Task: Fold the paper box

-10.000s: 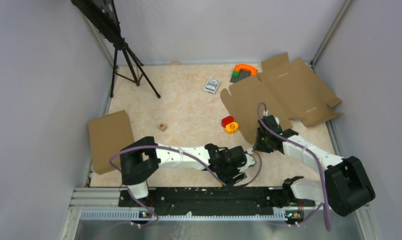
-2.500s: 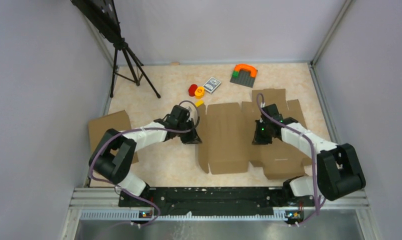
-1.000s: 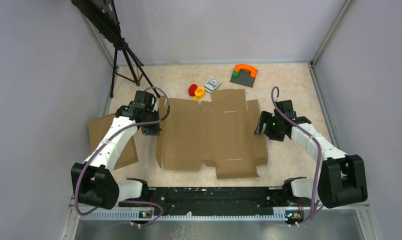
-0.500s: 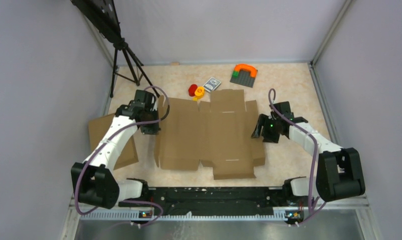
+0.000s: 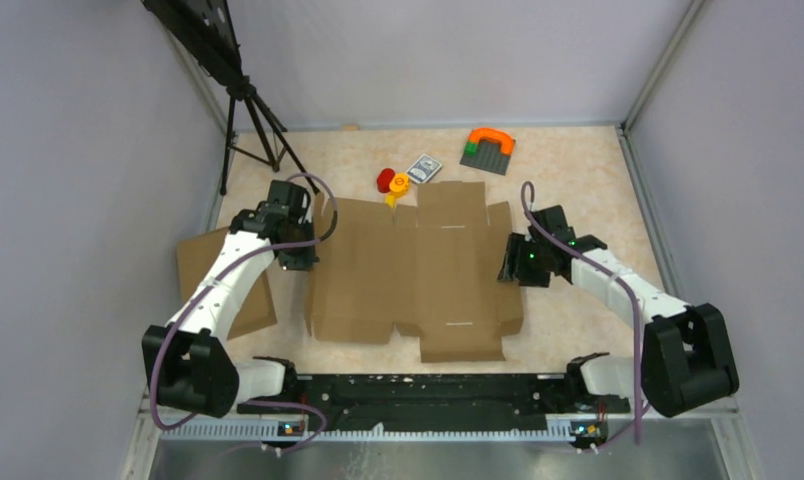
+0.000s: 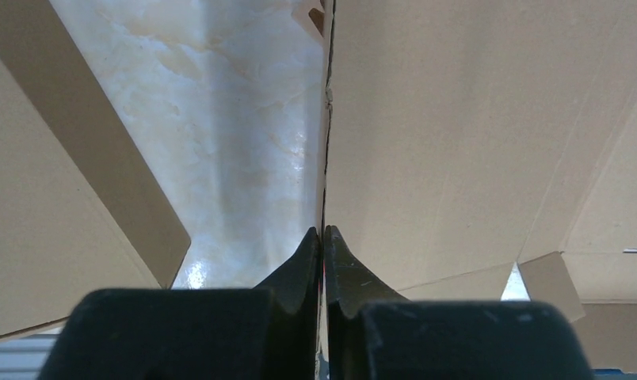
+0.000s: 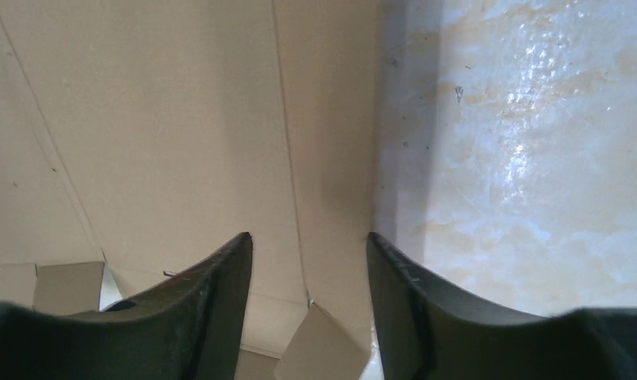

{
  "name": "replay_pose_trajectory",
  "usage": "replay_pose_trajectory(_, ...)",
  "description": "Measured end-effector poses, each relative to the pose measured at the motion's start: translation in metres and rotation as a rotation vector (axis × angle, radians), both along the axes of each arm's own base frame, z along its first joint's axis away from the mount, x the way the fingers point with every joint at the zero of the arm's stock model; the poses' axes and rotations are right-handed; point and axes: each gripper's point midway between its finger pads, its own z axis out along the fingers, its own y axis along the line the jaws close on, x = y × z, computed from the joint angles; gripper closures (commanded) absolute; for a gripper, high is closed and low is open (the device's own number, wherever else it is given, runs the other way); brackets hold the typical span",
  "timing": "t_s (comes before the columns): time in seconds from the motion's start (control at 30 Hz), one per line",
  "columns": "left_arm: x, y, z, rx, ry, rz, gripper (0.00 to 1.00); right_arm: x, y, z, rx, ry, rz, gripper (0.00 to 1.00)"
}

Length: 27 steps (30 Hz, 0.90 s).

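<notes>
The paper box (image 5: 418,270) lies as a flat brown die-cut sheet in the middle of the table. My left gripper (image 5: 303,255) is at its left edge. In the left wrist view that gripper (image 6: 323,232) is shut on the thin edge of the paper box (image 6: 458,119). My right gripper (image 5: 508,265) is over the sheet's right edge. In the right wrist view it (image 7: 308,235) is open, its fingers astride the narrow side strip of the paper box (image 7: 181,119), with the right fingertip (image 7: 379,249) at the edge.
A second brown box (image 5: 218,285) lies at the left by the left arm, seen also as the box (image 6: 30,237) in the left wrist view. A tripod (image 5: 263,130) stands back left. Red and yellow pieces (image 5: 393,182), a card pack (image 5: 424,167) and a green plate with an orange arch (image 5: 488,148) sit behind the sheet.
The right gripper is now at the sheet's right edge and its jaws have narrowed. The sheet has slid slightly left and toward the arms. The left gripper now holds its edge.
</notes>
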Motion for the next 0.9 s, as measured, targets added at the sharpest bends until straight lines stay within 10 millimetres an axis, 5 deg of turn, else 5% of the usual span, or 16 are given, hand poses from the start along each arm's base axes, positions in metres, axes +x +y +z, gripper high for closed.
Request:
replay_pose_trajectory(0.1, -0.001, 0.004, -0.001, 0.019, 0.003, 0.01, 0.97, 0.0, -0.005, 0.004, -0.024, -0.015, -0.02, 0.2)
replay_pose_trajectory(0.37, -0.002, 0.025, 0.0, 0.125, -0.005, 0.078, 0.99, 0.012, -0.03, 0.005, -0.054, -0.023, -0.124, 0.19)
replay_pose_trajectory(0.67, -0.001, 0.041, 0.002, 0.198, -0.017, 0.137, 0.9, 0.012, 0.003, -0.007, 0.138, 0.015, -0.035, 0.27)
replay_pose_trajectory(0.7, -0.001, 0.041, 0.002, 0.197, -0.017, 0.137, 0.87, 0.013, 0.006, -0.01, 0.149, 0.024, -0.028, 0.28)
replay_pose_trajectory(0.83, -0.001, 0.042, 0.002, 0.202, -0.015, 0.129, 0.39, 0.014, 0.011, -0.017, 0.167, 0.046, -0.017, 0.31)
replay_pose_trajectory(0.9, -0.001, 0.042, 0.002, 0.204, -0.014, 0.127, 0.32, 0.015, 0.011, -0.021, 0.168, 0.053, -0.014, 0.33)
